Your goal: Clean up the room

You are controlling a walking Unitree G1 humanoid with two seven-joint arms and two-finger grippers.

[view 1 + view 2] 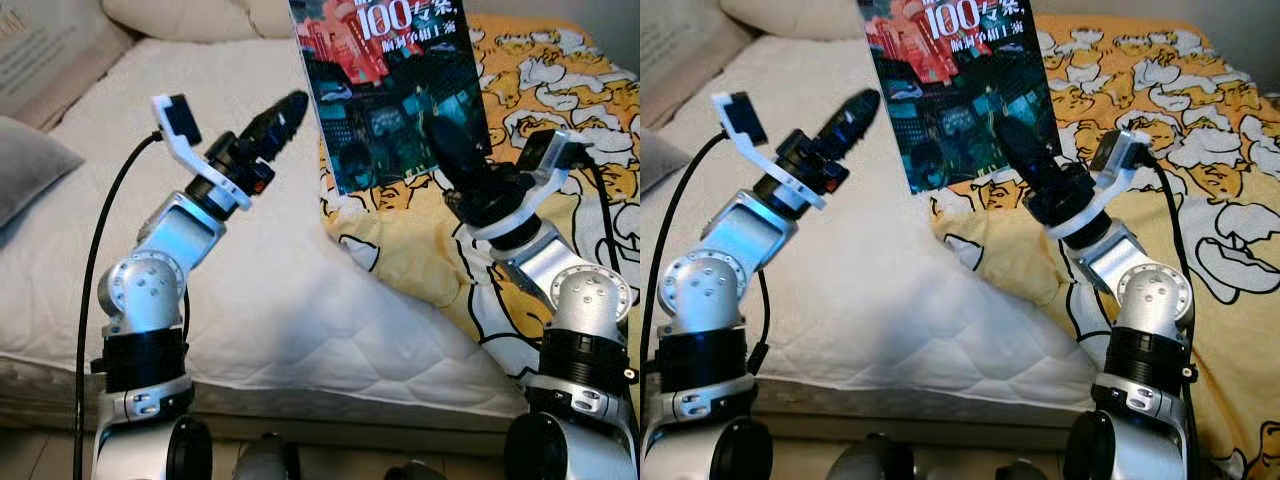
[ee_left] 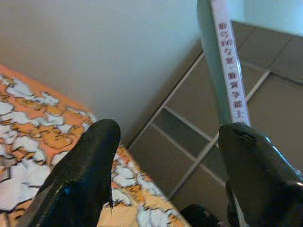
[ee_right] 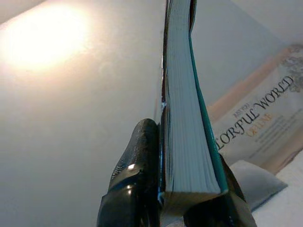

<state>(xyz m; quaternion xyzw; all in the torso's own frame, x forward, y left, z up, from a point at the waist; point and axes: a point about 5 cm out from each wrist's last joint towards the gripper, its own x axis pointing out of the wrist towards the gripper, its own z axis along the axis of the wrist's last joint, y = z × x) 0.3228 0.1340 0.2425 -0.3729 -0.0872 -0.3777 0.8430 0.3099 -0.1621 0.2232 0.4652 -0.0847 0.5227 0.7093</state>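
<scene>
Book (image 1: 400, 90): held upright above the bed, front cover toward the head camera, pinched near its lower right corner by the right gripper (image 1: 455, 150). Right wrist view shows the two black fingers (image 3: 135, 165) closed on either side of the page block, clamped on the book's bottom edge. Grip low and on one corner, probably so the cover stays clear and the other arm can reach the free edge.

Left gripper (image 1: 285, 115) raised beside the book's left edge, just apart from it. Left wrist view: jaws spread wide, nothing between them, the book's spine standing near one finger (image 2: 255, 175). Looks posed to steady or take over the book.

Beneath: white mattress pad (image 1: 200, 260), then a yellow patterned blanket (image 1: 560, 120). Farther back, pillows (image 1: 190, 15) at the head of the bed.
</scene>
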